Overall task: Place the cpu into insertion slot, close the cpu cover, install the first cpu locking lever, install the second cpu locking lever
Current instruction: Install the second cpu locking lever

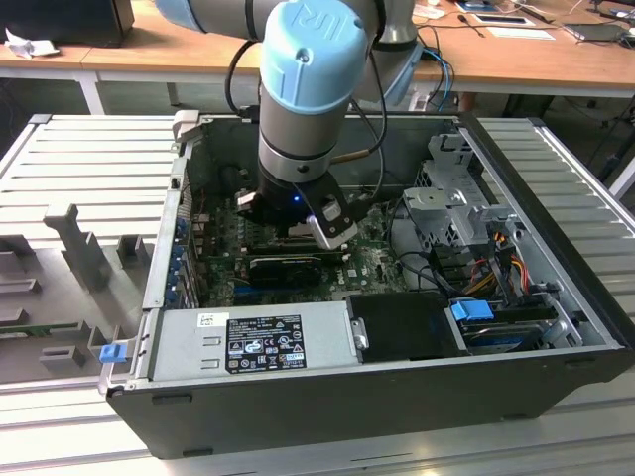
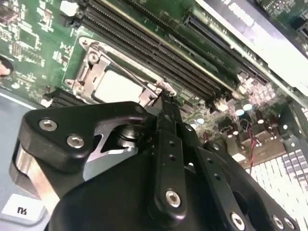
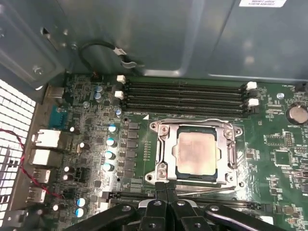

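Nearest the exterior view's camera, the grey power supply box (image 1: pixel 253 340) lies along the front edge of the open computer case (image 1: pixel 397 397), with a black drive bay (image 1: pixel 402 325) at its 3 o'clock and a small blue clip (image 1: pixel 111 351) at its 9 o'clock, just outside the case wall. Beyond it sits the long black card (image 1: pixel 288 266), and directly above that card the arm's blue-capped wrist (image 1: pixel 308 55) reaches down into the case — the gripper (image 1: pixel 298 230) hangs low over the green motherboard (image 1: pixel 372 260).

In the first wrist view the gripper (image 3: pixel 166 188) has its two black fingers pressed together, tips meeting with no gap and nothing held between them. The tips sit at the near edge of the insertion slot (image 3: pixel 166 179), at its 7 to 8 o'clock in that picture. The cpu (image 3: pixel 195 151) lies flat inside the socket, its dull metal top showing through the square cut-out of the cpu cover (image 3: pixel 163 149), which is folded down over it. Thin metal locking levers (image 3: pixel 237 156) run along the frame's sides; whether they are hooked I cannot tell.

In the second wrist view the same fingertips (image 2: pixel 165 107) touch the corner of the cover frame (image 2: pixel 94 72), the cpu (image 2: pixel 115 86) just beyond them. Farther off — past the socket — lie four long black memory slots (image 3: pixel 185 96), then the grey case wall (image 3: pixel 159 33).
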Available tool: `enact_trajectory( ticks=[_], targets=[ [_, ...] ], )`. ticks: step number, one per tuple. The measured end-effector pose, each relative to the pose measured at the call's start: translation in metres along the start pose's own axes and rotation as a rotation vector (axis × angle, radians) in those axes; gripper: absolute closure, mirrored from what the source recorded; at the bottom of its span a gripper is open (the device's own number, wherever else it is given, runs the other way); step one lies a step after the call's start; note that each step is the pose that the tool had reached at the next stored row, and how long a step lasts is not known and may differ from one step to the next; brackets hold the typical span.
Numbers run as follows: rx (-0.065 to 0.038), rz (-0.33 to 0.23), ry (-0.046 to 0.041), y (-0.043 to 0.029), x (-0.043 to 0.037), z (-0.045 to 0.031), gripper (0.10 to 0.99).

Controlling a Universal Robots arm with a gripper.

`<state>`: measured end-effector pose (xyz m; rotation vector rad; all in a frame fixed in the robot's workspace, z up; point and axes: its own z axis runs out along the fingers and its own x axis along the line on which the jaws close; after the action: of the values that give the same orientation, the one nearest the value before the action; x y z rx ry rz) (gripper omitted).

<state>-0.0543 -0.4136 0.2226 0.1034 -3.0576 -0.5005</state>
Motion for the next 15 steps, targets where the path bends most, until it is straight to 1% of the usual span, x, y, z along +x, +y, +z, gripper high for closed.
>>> enact_trajectory(
  ticks=[3,5,6,8,11,13,15],
  targets=[
    [0.0,0.0,0.0001,-0.0019,0.0021,0.0061,0.98],
    [-0.001,-0.001,0.0002,-0.0029,0.0053,0.0099,0.98],
    [-0.002,-0.002,0.0004,-0.0034,0.0083,0.0119,0.98],
    [-0.004,-0.002,0.0004,-0.0054,0.0095,0.0182,0.98],
    [-0.018,-0.002,-0.0005,-0.0063,0.0099,0.0211,0.98],
    [-0.025,-0.003,-0.0011,-0.007,0.0099,0.0231,0.98],
    [-0.029,-0.003,-0.0013,-0.0074,0.0101,0.0243,0.98]
  ],
)
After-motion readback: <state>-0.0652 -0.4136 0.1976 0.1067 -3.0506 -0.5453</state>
